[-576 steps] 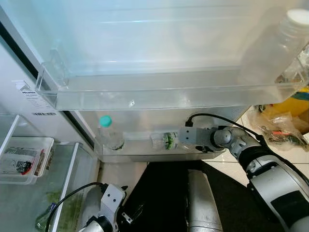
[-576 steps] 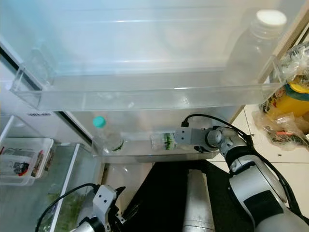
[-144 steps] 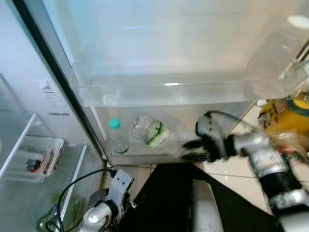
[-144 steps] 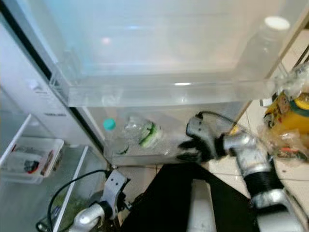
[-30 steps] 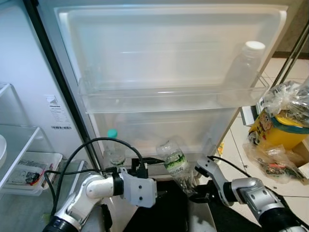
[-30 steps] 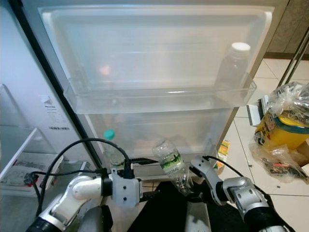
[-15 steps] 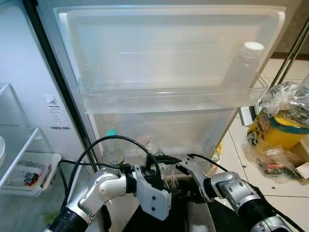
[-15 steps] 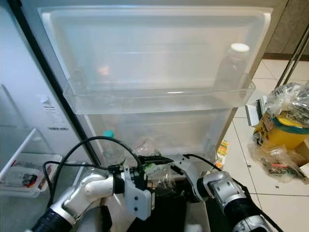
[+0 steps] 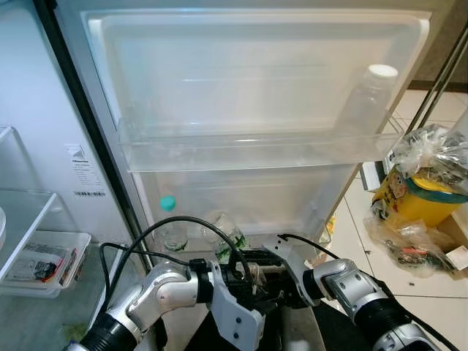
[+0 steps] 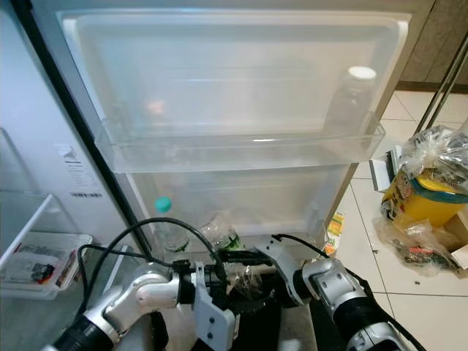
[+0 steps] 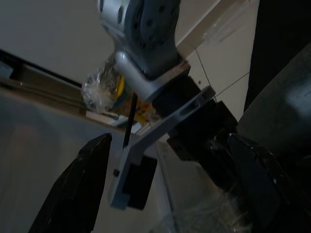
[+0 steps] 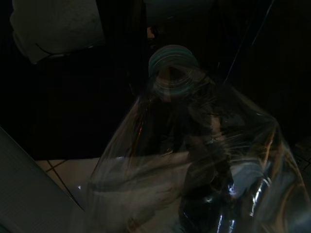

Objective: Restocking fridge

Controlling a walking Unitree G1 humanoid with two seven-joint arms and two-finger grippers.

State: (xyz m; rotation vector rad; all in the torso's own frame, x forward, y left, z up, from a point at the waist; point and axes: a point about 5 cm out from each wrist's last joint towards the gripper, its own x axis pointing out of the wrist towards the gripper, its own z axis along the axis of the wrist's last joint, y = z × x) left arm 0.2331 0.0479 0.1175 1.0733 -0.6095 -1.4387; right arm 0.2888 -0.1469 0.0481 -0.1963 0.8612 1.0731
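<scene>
A: By half a second ago our left gripper (image 9: pixel 252 281) had closed in on the crumpled clear bottle (image 9: pixel 223 238), which a second ago stood clear of it, tilted in the right gripper (image 10: pixel 252 281). The door and its bins have stayed put.

B: Left eye view: bottle low in front of the open fridge door (image 9: pixel 256 88), below the upper door bin (image 9: pixel 241 150), with both grippers meeting under it. The teal-capped bottle (image 9: pixel 170 219) stands in the lower bin; a white-capped bottle (image 9: pixel 369 102) sits in the upper bin, right end.

A: Right eye view: same layout. The green label is visible on the crumpled bottle, black fingers from both sides crowded against it.

B: Left wrist view: our two dark fingers (image 11: pixel 80 189) stand wide apart, nothing between them but the right arm's wrist bracket and a bit of clear plastic. Only this view shows that gap.

A: Right wrist view: dark, the bottle fills it, teal cap (image 12: pixel 172 63) pointing away. We judge the right gripper clamped on its body, though the fingers themselves are hidden.

B: Risks, our judgement: thin crushed plastic may buckle or slip during a handover; grippers may collide; the cable looping by the left wrist could snag.

A: The yellow bag (image 9: pixel 420 190) on the floor is well apart.
</scene>
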